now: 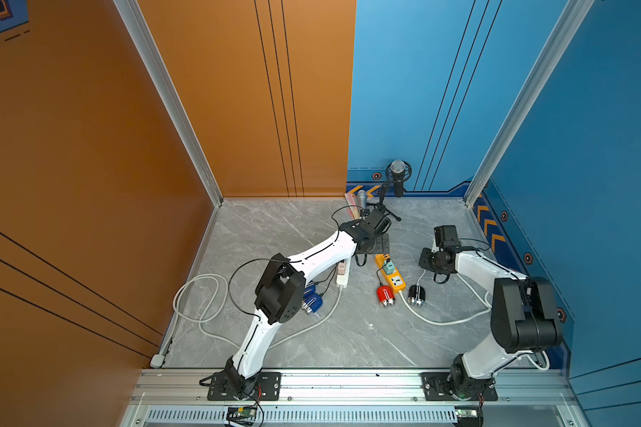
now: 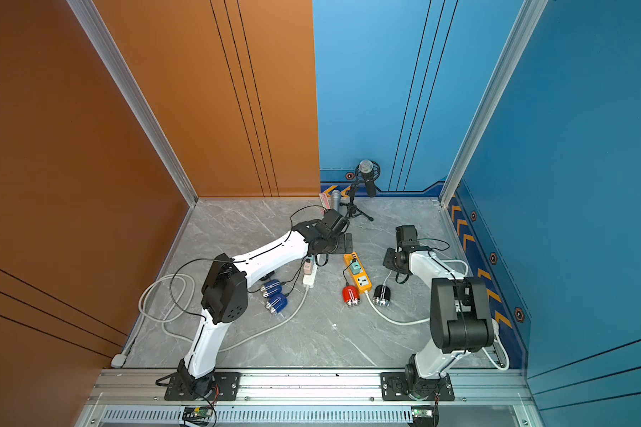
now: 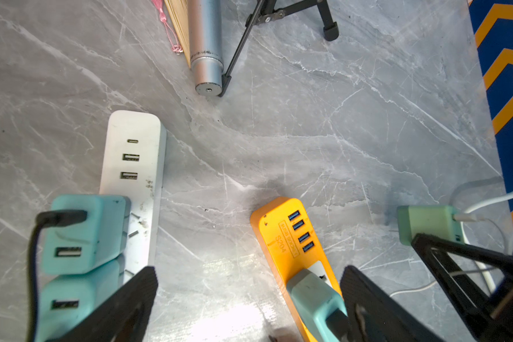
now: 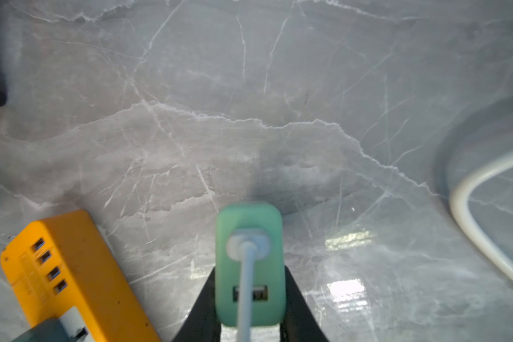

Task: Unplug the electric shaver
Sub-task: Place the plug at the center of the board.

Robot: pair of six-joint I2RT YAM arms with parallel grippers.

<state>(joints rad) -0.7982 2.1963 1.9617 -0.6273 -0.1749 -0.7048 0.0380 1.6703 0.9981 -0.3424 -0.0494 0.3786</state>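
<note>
Glossy grey marble-look top (image 1: 348,340). We see the right gripper (image 4: 249,271) pinching the rounded mint-green plastic adapter (image 4: 249,225) by its flat sides, prongs free, apart from the boxy orange strip (image 3: 267,234). Black shaver (image 1: 417,295) lies beside that strip's cable end. Left gripper (image 3: 249,274) gapes wide, empty; arm stretched fwd, wrist down.

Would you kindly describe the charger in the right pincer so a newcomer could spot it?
Find the orange power strip on the marble table. Beside it, the right pincer holds a mint-green charger. Unlike the teal chargers plugged in nearby, it sits in no socket and trails a white cable.
</note>
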